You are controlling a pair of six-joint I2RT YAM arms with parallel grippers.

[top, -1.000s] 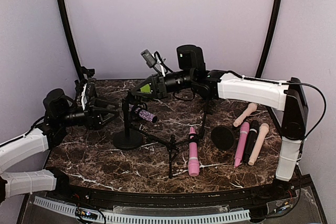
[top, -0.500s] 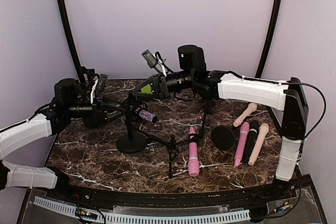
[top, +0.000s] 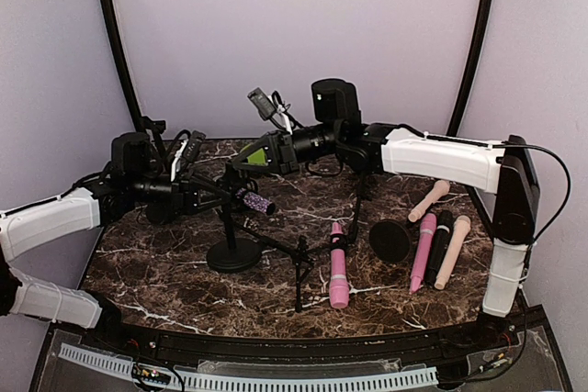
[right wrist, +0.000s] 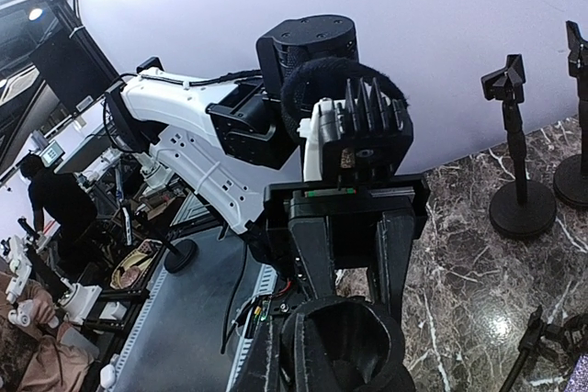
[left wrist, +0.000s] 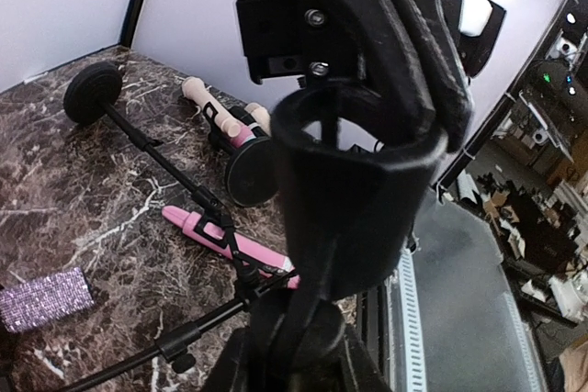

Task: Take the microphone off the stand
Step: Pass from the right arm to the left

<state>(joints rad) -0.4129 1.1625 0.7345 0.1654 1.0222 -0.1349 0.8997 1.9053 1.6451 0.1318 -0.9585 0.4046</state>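
1. The microphone [top: 255, 200], its body purple glitter, sat at the head of the stand [top: 232, 254], left of centre in the top view. It jutted from the post toward the lower right.
2. The left gripper [top: 216, 190] lay in from the left edge at the stand's head, close beside the microphone. Its jaws looked drawn in narrow. I could not tell whether they were clamped on the microphone, on the clip or on nothing.
3. The right gripper [top: 243, 162] was almost closed, its tip at the stand's head. The rim of the stand's black cup-shaped head was pinched in it.
4. Likely trouble:
   - If the left jaws were on the clip rather than the microphone, a pull would probably drag or tip the whole stand. Its round base merely rested on the marble table [top: 165, 273].
   - A weak hold on the glittered body could let the microphone slip and fall among the things below.
   - The two grippers were close together, so a careless pull might knock one against the other.
5. Counted in the top view:
   - one microphone on the stand
   - five loose: a lone pink microphone [top: 338, 268] at centre, and a cluster of four microphones [top: 439, 245] at the right (two beige, one pink, one black)
   - one round black disc [top: 390, 240]
   - at least two upright stands
   - one boom stand [top: 298, 277] lying flat
   - two arms
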